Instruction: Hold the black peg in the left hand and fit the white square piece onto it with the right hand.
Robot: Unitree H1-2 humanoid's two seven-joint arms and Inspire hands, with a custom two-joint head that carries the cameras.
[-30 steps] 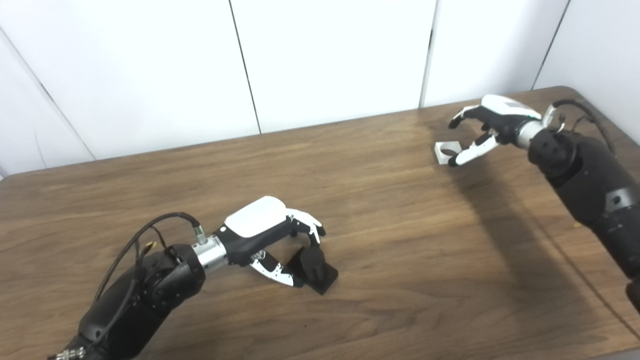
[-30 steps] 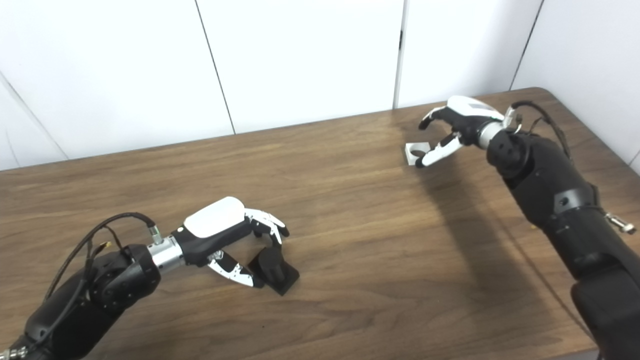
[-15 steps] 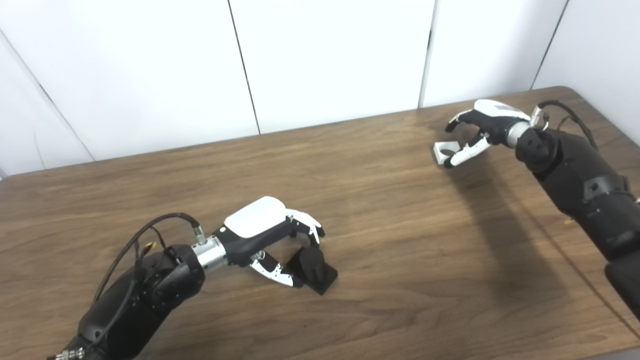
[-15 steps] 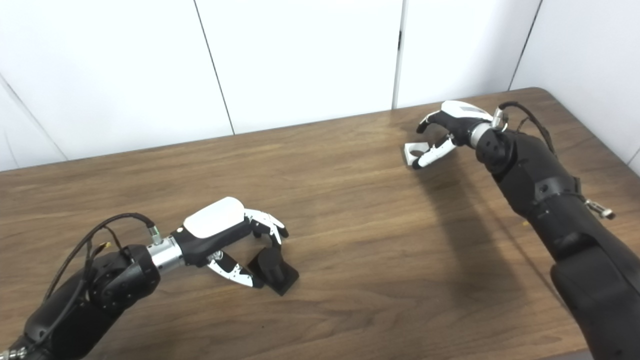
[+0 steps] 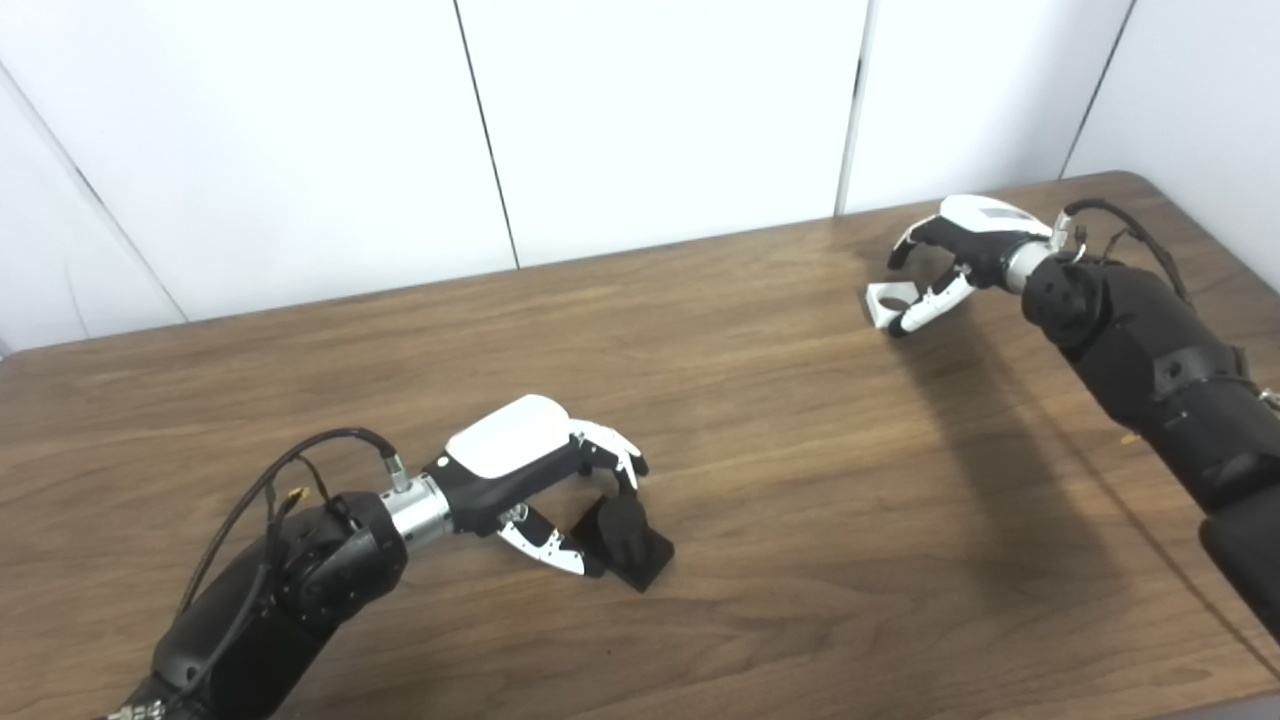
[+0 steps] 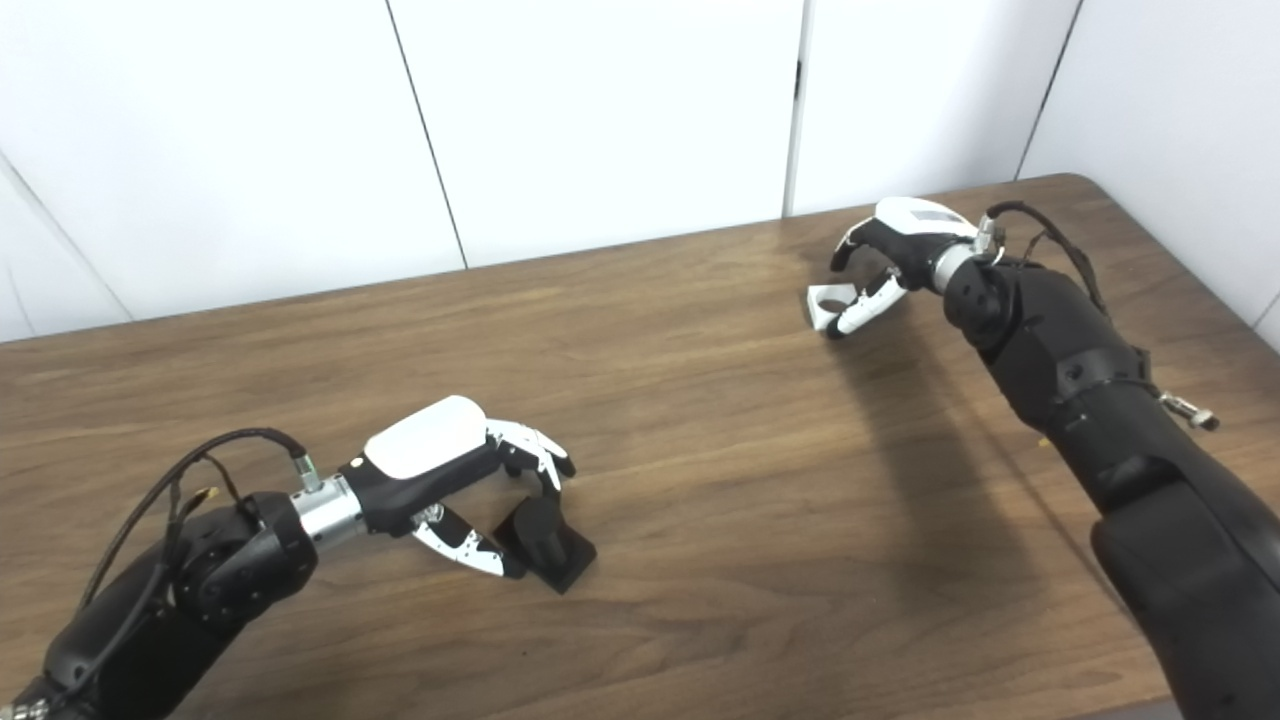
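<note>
Left hand, lower left: fingers part shut around black peg. Right hand, upper right: spread over white square piece on tabletop.

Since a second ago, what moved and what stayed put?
The right hand drew in closer around the white piece, fingers apart, not lifting it; its arm swung farther over the table. The left hand stayed part shut around the black peg. Peg and piece did not move.
</note>
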